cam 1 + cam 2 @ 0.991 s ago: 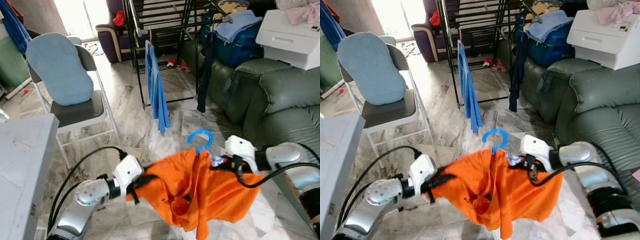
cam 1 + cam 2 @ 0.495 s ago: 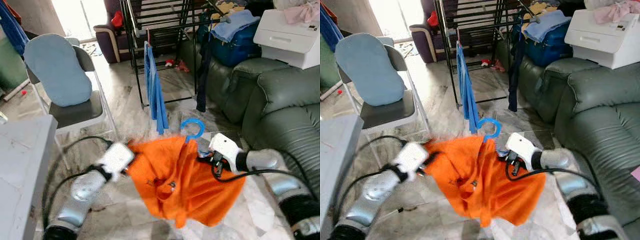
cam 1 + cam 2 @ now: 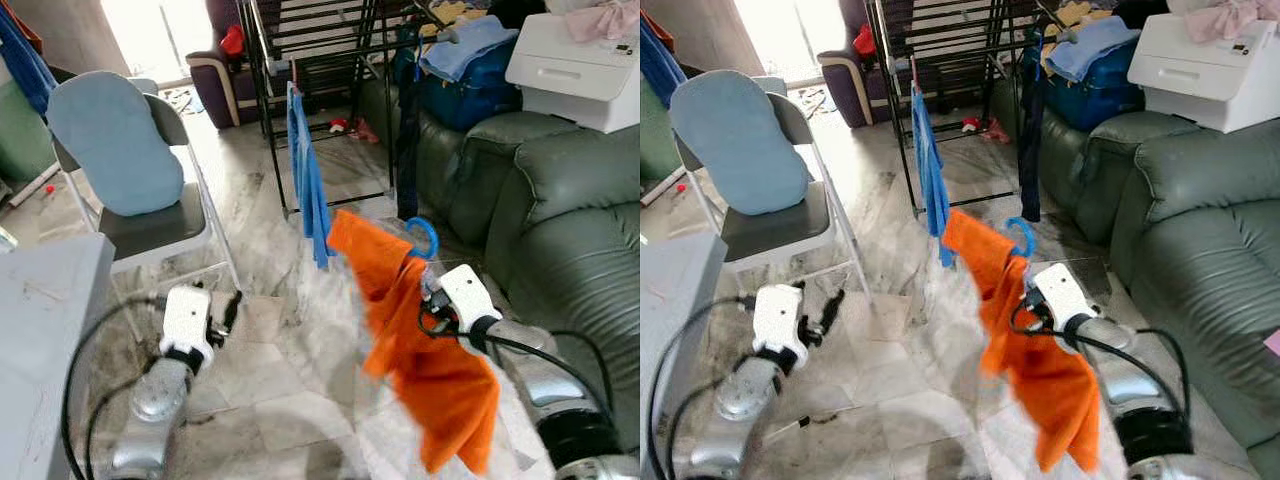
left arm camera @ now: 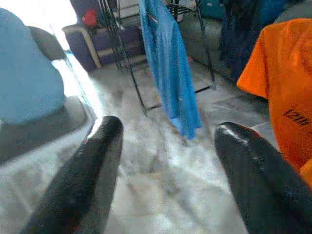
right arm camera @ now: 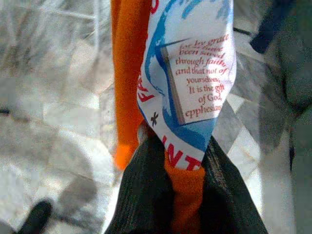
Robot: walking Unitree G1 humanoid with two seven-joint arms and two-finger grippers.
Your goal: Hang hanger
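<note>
Since the earlier frame the left pincer (image 3: 232,308) has let go and moved away to the left, fingers spread wide, leaving the orange shirt (image 3: 425,370) on its blue hanger (image 3: 421,238) dangling from the right pincer (image 3: 428,300), clamped at the collar. Recommended: carry the load level toward the drying rack (image 3: 320,60), keeping the hook upright and facing a rail.

Camera layout: head stereo pair and two wrist cameras.
Both eye views look down and forward, sharing the drying rack (image 3: 320,60) at upper centre; wrist views look close along each end effector.

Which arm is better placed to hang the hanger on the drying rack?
Right. The right pincer already grips the orange shirt on its blue hanger, near the drying rack. The left pincer is open and empty.
</note>
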